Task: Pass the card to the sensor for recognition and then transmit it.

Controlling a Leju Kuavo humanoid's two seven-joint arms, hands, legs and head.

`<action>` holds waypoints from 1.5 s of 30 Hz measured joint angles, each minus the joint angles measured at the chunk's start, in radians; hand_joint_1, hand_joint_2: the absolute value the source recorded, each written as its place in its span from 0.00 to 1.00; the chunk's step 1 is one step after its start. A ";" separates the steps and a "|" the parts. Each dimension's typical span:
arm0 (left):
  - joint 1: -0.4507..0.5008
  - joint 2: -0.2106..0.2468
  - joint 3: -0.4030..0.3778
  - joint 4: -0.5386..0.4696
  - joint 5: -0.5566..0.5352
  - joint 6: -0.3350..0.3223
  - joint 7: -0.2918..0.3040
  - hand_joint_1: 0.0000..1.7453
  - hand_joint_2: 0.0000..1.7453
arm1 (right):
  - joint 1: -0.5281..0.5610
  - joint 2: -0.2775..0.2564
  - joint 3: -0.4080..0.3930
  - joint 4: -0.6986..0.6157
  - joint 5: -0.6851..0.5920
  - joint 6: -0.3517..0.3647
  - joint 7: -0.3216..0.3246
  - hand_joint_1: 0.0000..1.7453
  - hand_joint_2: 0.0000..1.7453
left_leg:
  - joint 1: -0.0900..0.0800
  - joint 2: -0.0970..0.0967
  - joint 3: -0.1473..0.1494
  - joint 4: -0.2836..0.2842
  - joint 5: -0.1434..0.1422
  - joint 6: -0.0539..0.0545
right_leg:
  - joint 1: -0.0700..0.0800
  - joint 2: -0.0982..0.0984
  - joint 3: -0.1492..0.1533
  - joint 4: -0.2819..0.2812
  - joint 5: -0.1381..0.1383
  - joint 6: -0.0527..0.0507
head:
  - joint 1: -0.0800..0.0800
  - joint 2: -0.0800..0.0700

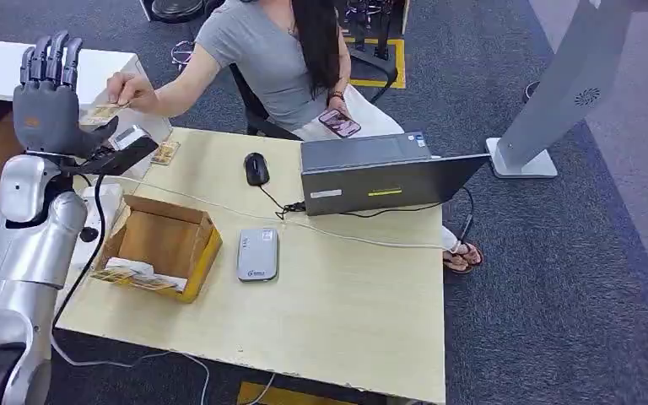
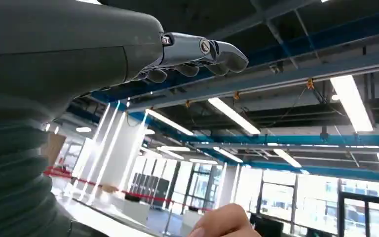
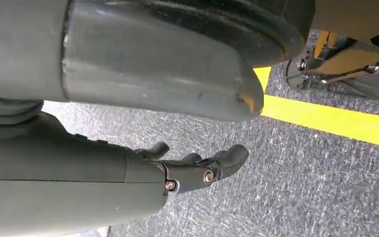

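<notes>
The right hand [image 3: 197, 170] hangs low over the carpet beside the robot, fingers loosely curled, holding nothing. On the bench [image 1: 346, 321], nearest the robot, stands an open cardboard box [image 1: 162, 245] with several cards lying at its front edge. Just beside it lies a small white card reader [image 1: 257, 253], taken to be the sensor. Further back sit a mouse [image 1: 256, 168] and a laptop [image 1: 380, 173].

At the far left corner the left hand [image 1: 48, 97] is raised, palm toward the seated person, fingers straight and spread. The card [image 1: 101, 113] lies between its thumb and palm, while the person's hand [image 1: 132, 89] grips the far end. Whether the robot's thumb presses on it cannot be told.

Judgement: this is the handover stage. Next move calls for the left hand to close on the card so the person can let go.
</notes>
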 joint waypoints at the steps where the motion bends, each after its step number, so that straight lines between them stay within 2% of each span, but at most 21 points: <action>1: -0.014 0.008 -0.011 0.012 -0.022 0.014 0.008 1.00 1.00 | -0.001 0.000 0.000 0.000 0.002 -0.002 0.000 0.00 0.00 | 0.000 0.000 0.000 0.000 0.000 0.000 | 0.000 0.000 0.000 0.000 0.000 0.000 | 0.000 0.000; 6: -0.061 0.048 -0.059 0.067 -0.107 0.074 0.034 1.00 1.00 | -0.003 0.000 0.000 0.000 0.014 -0.005 -0.013 0.00 0.00 | 0.000 0.000 0.000 0.000 0.000 0.000 | 0.000 0.001 0.000 0.000 0.000 0.000 | 0.000 0.000; 15: -0.069 0.072 -0.087 0.101 -0.095 0.068 0.034 1.00 1.00 | -0.003 0.000 0.000 0.000 0.021 -0.003 0.001 0.00 0.00 | 0.000 0.001 0.000 0.000 0.000 0.000 | 0.000 0.001 0.000 0.000 0.000 0.000 | 0.000 0.000; 45: -0.069 0.060 -0.116 0.112 -0.077 0.044 0.033 1.00 1.00 | -0.003 0.000 0.000 0.000 0.026 0.007 0.000 0.00 0.00 | 0.000 0.000 0.000 0.000 0.000 0.000 | 0.000 0.001 0.000 0.000 0.000 0.000 | 0.000 0.000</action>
